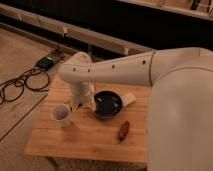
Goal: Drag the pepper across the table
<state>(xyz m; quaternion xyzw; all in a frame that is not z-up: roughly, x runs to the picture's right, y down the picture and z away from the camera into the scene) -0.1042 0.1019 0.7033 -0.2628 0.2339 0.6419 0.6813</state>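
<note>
The pepper [123, 130] is small, elongated and reddish-brown. It lies on the light wooden table [85, 137], just right of and in front of the dark bowl [108, 104]. My white arm reaches in from the right and bends down over the table's back left part. The gripper [81, 103] hangs below the wrist, between the white cup [61, 114] and the bowl, well left of the pepper and apart from it.
A pale flat object [129, 98] lies behind the bowl's right side. Black cables [22, 82] and a small box [46, 62] lie on the floor to the left. A dark wall with a pale rail [90, 35] runs behind the table.
</note>
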